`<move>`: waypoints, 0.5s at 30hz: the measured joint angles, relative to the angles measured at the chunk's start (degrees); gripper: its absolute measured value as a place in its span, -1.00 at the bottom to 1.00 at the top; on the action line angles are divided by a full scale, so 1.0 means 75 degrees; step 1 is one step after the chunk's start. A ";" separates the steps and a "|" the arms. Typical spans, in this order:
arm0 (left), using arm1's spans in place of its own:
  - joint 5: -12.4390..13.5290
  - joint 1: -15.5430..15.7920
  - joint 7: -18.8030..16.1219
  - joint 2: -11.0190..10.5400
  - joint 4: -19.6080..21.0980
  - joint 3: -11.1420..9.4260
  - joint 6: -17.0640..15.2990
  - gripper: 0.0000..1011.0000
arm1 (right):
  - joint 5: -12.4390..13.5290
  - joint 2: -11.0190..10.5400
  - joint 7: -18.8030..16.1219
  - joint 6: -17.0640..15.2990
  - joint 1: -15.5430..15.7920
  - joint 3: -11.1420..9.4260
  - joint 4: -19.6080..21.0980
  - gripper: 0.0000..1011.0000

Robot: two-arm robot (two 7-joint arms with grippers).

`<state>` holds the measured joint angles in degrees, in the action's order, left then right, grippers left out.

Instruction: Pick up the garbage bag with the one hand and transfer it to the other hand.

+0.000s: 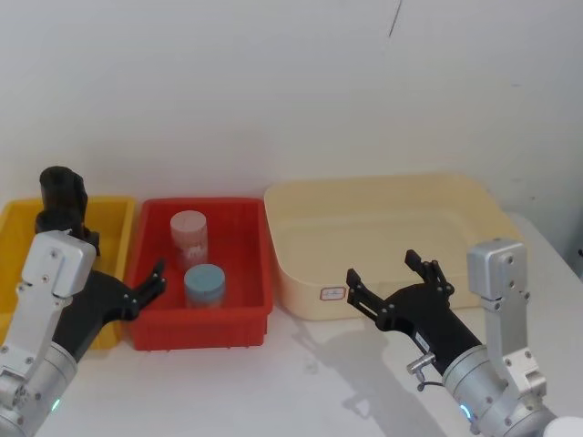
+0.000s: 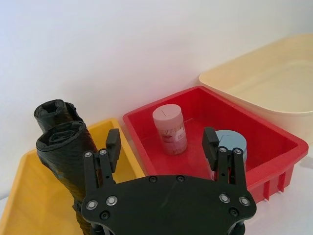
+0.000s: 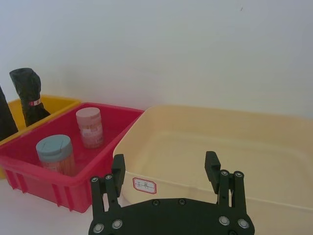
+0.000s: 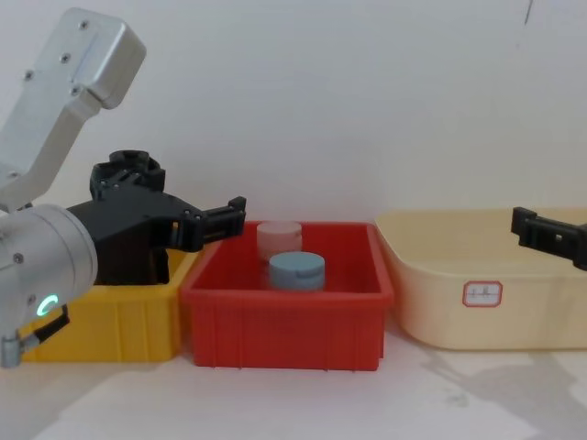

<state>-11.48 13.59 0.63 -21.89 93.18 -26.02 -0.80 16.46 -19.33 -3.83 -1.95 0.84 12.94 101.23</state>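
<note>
**Two claws before three bins.** We are viewing the garbage bag [image 2: 64, 149], a thick, glossy black roll, which is standing nearly upright in the yellow bin [image 2: 32, 196] at the robot's far left. A slimmer black roll [image 3: 27, 88] with a small red mark is standing just behind it in the same bin.

The left claw [image 2: 162, 141] is hovering over the border between the yellow bin and the red bin [image 1: 200, 330]. We are seeing its fingers spread apart and gripping nothing. In the left wrist view one finger is sitting just beside the bag, and we cannot tell whether the two are touching.

The right claw [image 1: 383, 270] is hanging above the bench [image 1: 301, 382], in front of the cream tub [image 1: 296, 282], well apart from the bag. Its fingers are likewise spread wide and are carrying nothing.

In the red bin we are noting a pink jar [image 1: 189, 235] toward the rear and a blue-lidded jar [image 1: 205, 285] just in front of it, both upright.
</note>
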 joint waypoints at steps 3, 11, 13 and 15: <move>0.0000 0.0000 0.0000 0.0000 0.0000 0.0000 0.0000 0.98 | 0.0000 0.0000 0.0000 0.0000 0.0000 0.0000 0.0000 0.99; 0.0000 0.0000 0.0000 0.0000 0.0000 0.0000 0.0000 0.98 | 0.0000 0.0000 0.0000 0.0000 0.0000 0.0000 0.0000 0.99; 0.0000 0.0000 0.0000 0.0000 0.0000 0.0000 0.0000 0.98 | 0.0000 0.0000 0.0000 0.0000 0.0000 0.0000 0.0000 0.99; 0.0000 0.0001 0.0000 0.0000 0.0000 0.0000 0.0000 0.98 | 0.0000 0.0000 0.0000 0.0000 0.0000 0.0000 0.0000 0.99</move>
<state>-11.48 13.59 0.62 -21.89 93.18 -26.03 -0.80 16.46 -19.33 -3.83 -1.95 0.84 12.94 101.23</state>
